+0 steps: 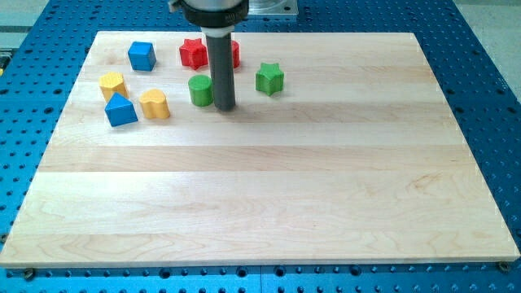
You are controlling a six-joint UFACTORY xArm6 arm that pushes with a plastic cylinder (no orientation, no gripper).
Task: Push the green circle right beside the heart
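The green circle [200,90] is a short green cylinder on the wooden board [269,187], toward the view's top left. The yellow heart [154,104] lies to its left, with a gap between them. My tip [225,107] is at the end of the dark rod, just to the right of the green circle, close to it or touching it; I cannot tell which.
A blue triangular block [120,110] lies left of the heart. A yellow block [112,83] and a blue cube [142,56] lie further up left. A red star [193,52], a red block [235,54] partly behind the rod, and a green star [269,78] lie nearby.
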